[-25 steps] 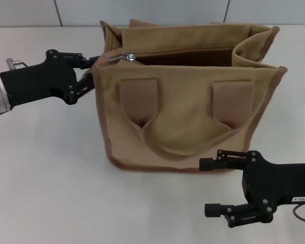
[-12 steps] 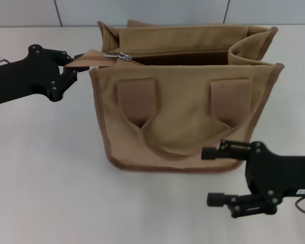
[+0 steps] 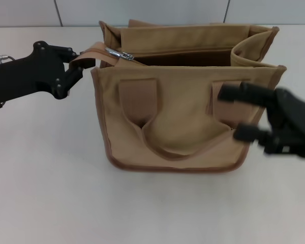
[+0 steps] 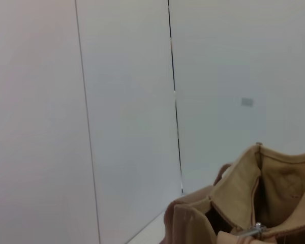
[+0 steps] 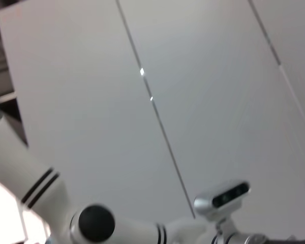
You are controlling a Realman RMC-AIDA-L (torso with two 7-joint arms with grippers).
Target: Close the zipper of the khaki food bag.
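The khaki food bag (image 3: 178,122) stands upright mid-table, one handle loop hanging down the front. Its zipper is undone along the top, showing a dark gap (image 3: 188,58). The silver pull tab (image 3: 123,55) sits at the bag's left end. My left gripper (image 3: 75,63) is at the bag's upper left corner, shut on the tan fabric tab (image 3: 89,53) that sticks out from the zipper's end. My right gripper (image 3: 235,114) hovers open in front of the bag's right side, over the right handle patch. In the left wrist view, the bag's corner (image 4: 244,193) and the pull tab (image 4: 254,231) show.
The bag stands on a white table (image 3: 51,178), with a pale panelled wall (image 3: 142,10) right behind it. The bag's right side pocket (image 3: 251,48) gapes open. The right wrist view shows only the wall and parts of the robot's white body (image 5: 96,223).
My right gripper has risen from the table's front right to the bag's right front. My left gripper drew the fabric tab out to the left and lifted it slightly.
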